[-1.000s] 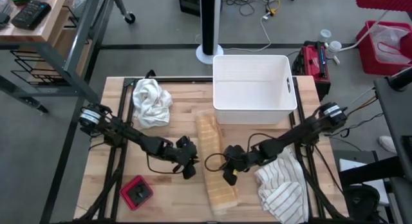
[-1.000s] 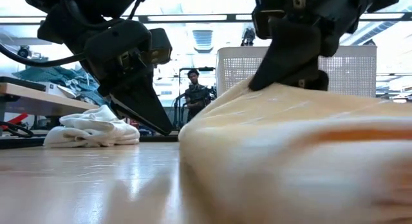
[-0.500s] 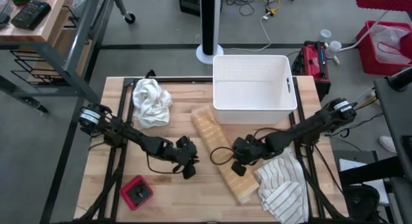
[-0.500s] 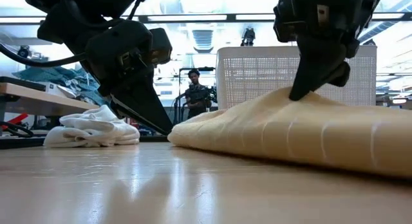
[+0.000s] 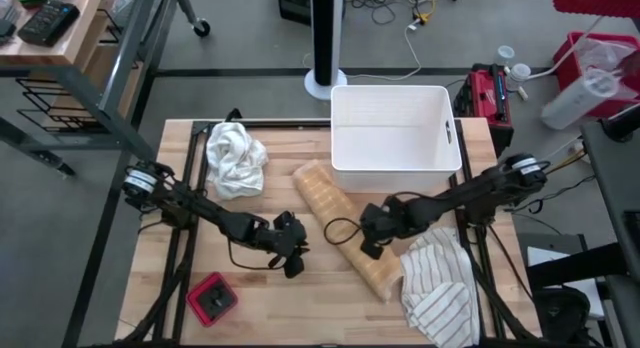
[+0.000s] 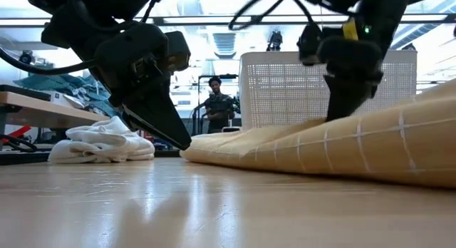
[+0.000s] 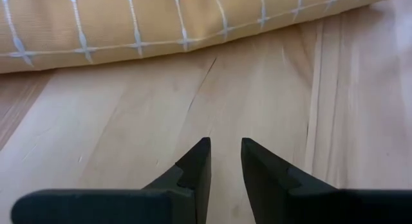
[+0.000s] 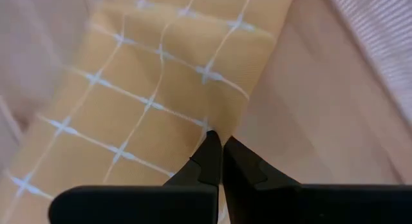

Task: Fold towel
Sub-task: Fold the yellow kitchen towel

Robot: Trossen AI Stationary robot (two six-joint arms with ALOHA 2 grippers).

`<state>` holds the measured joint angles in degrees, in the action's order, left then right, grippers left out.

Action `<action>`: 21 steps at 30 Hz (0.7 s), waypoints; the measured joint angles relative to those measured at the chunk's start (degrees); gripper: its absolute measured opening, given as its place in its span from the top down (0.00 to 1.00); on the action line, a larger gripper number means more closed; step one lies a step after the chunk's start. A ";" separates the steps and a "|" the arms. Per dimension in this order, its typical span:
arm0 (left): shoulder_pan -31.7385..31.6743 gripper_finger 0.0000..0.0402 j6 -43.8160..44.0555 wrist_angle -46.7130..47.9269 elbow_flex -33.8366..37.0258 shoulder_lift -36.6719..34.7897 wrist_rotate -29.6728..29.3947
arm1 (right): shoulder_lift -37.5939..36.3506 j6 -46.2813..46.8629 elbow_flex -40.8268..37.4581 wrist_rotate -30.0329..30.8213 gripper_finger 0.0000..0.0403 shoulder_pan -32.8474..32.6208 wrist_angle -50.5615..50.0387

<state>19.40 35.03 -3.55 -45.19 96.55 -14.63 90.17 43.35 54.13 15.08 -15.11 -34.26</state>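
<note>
The yellow towel (image 5: 340,223) with white grid lines lies folded into a long strip, slanting across the middle of the table. It also shows in the low view (image 6: 320,145) and the right wrist view (image 8: 148,82). My right gripper (image 5: 368,250) is shut, and its tips (image 8: 219,141) rest on the strip. My left gripper (image 5: 293,268) hovers low over bare wood to the left of the towel, with a narrow gap between its fingers (image 7: 225,143) and nothing in it. The towel's long edge (image 7: 161,47) lies just beyond them. My right gripper presses its shut fingertips (image 8: 211,147) down on the towel's top layer (image 8: 193,118), close to the strip's right long edge and nearer its near end. The fingers come steeply from above, slanting from the table's right (image 6: 342,109). The towel lies flat on the table.
A white bin (image 5: 395,138) stands at the far middle of the table and a crumpled white cloth (image 5: 235,158) at the far left. A striped cloth (image 5: 435,293) lies near right and a red and black block (image 5: 212,298) near left. A person (image 6: 216,105) stands in the room behind.
My right gripper has gone toward the table's right and far edges and tipped steeper downward, staying shut. The towel strip has turned about on the table. Its near end has swung right while its far end has stayed almost in place.
</note>
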 joint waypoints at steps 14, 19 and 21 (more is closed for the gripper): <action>0.00 0.81 -0.33 0.11 0.00 -0.02 0.00 | 5.54 1.88 -0.02 -4.58 0.95 -0.22 0.81; 0.00 0.81 -0.23 0.11 0.00 -0.02 0.00 | 3.48 2.57 -0.02 -4.59 0.84 -0.24 -0.05; 0.00 0.80 -0.04 0.11 0.00 -0.02 0.00 | 2.18 2.85 -0.02 -4.58 0.78 -0.24 -0.93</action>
<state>19.40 34.99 -3.44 -45.19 96.53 -14.63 92.35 46.20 54.11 10.50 -15.35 -35.19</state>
